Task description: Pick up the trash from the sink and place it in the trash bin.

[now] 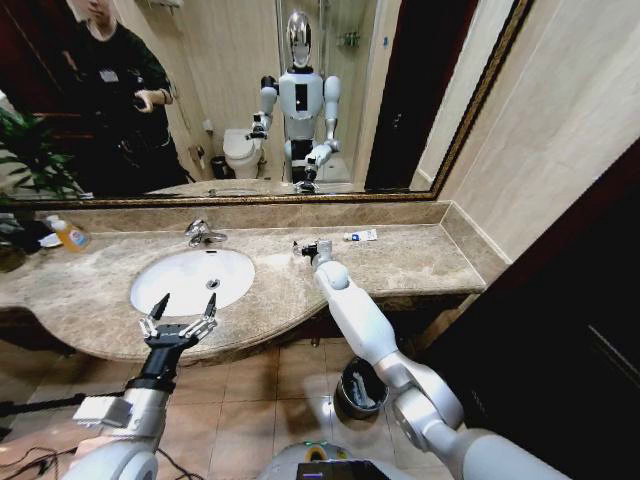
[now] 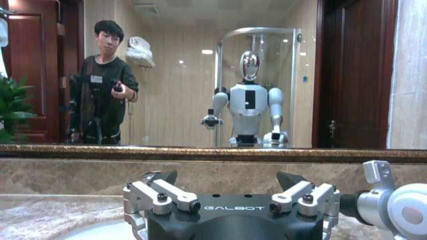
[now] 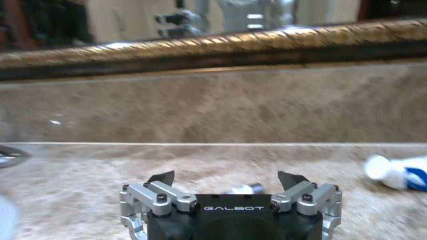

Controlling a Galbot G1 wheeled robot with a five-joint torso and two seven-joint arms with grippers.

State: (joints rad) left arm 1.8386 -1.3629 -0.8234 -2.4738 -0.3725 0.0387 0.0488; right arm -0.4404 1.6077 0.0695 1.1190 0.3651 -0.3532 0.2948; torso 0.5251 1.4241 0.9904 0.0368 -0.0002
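An orange-liquid bottle [image 1: 71,236] stands on the marble counter [image 1: 420,262] at far left. The left gripper [image 1: 185,304], fingers spread apart, hovers at the near rim of the white sink [image 1: 190,280]. The right gripper [image 1: 303,247], fingers also apart, sits low over the counter above a small tube [image 3: 241,189]; a white-and-blue tube [image 1: 362,236] lies farther right. The trash bin [image 1: 361,389] stands on the floor below.

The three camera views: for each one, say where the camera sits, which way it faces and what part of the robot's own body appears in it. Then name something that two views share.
Head view: high on the robot, looking down at the marble counter, sink and trash bin; both arms show.
Left wrist view: behind the open left gripper, facing the mirror.
Right wrist view: behind the open right gripper, low over the counter, facing the backsplash.
Shared: the white tube appears in head and right wrist views.
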